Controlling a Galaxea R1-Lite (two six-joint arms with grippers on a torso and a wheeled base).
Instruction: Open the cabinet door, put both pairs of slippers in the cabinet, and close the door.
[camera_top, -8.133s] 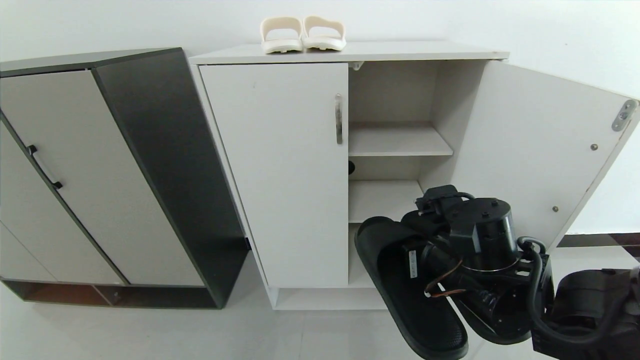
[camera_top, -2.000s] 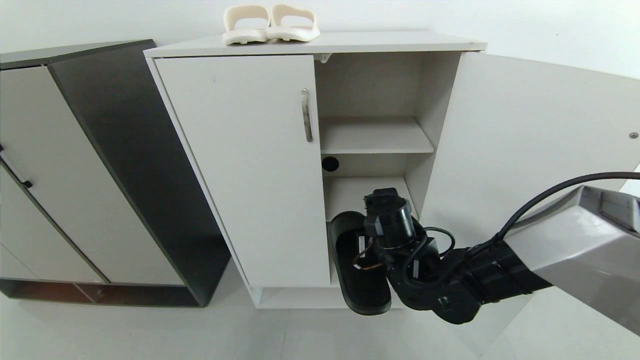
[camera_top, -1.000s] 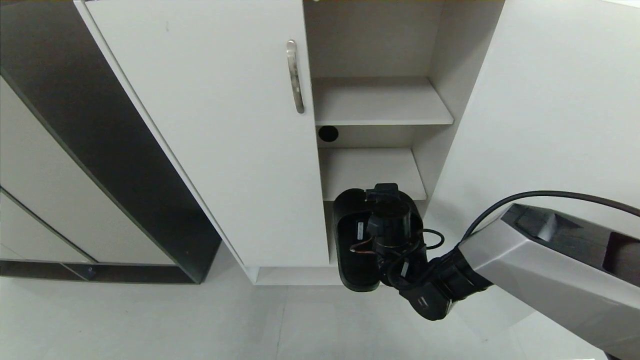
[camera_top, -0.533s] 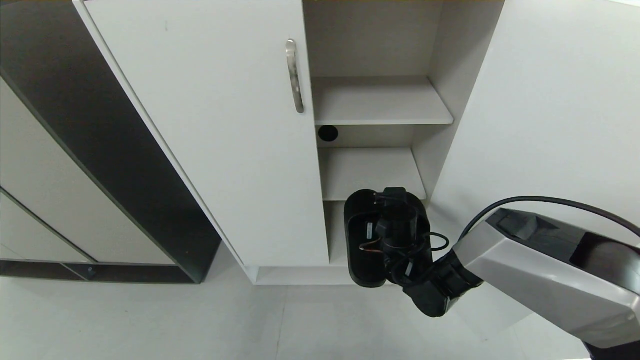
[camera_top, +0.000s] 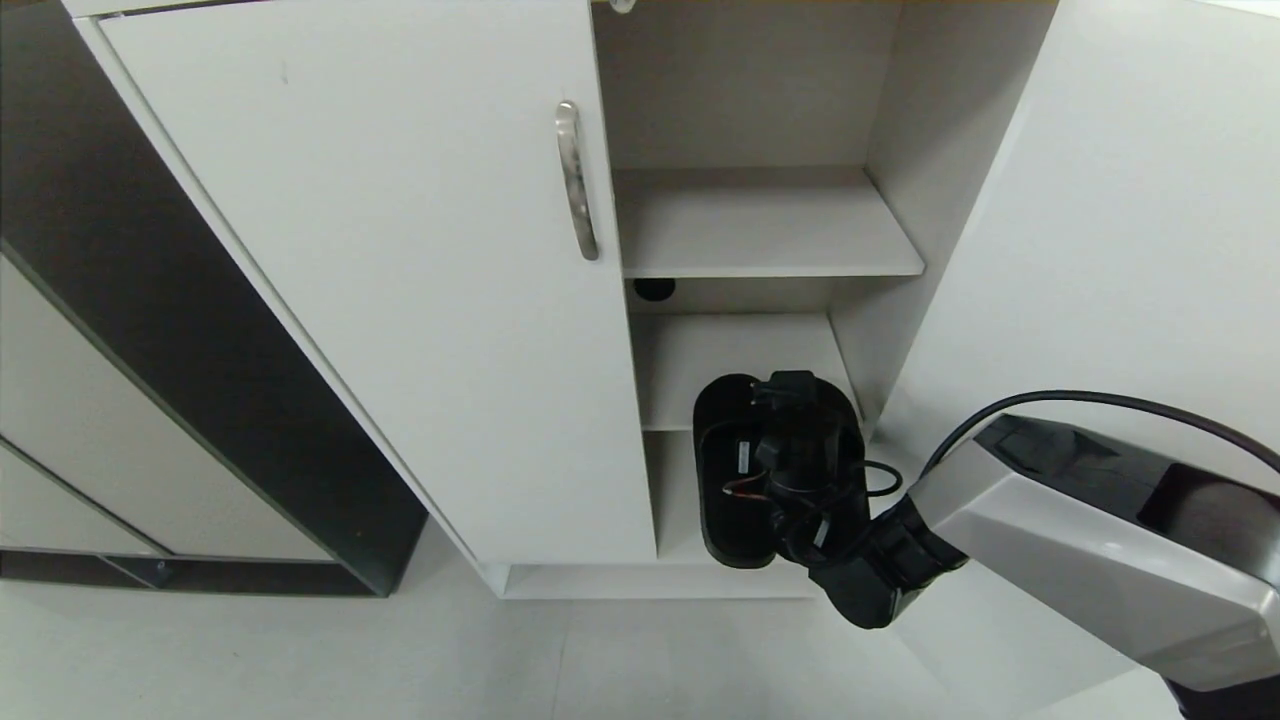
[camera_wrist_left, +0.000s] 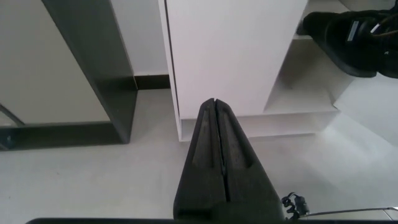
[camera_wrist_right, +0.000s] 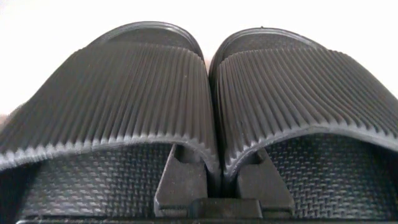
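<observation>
Off to the left stands a second cabinet (camera_top: 150, 300) with a broad dark grey side panel and pale doors, its dark base (camera_top: 230, 578) resting on the pale tiled floor (camera_top: 300, 660), and a dark skirting strip (camera_wrist_left: 152, 81) runs along the wall behind it.

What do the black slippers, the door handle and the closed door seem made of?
Slippers look like soft moulded rubber or foam, matte black: ribbed straps, pebbled footbed. Handle: likely metal, brushed silvery finish with dull sheen. Door: probably laminated board, smooth matte white; core hidden.
</observation>
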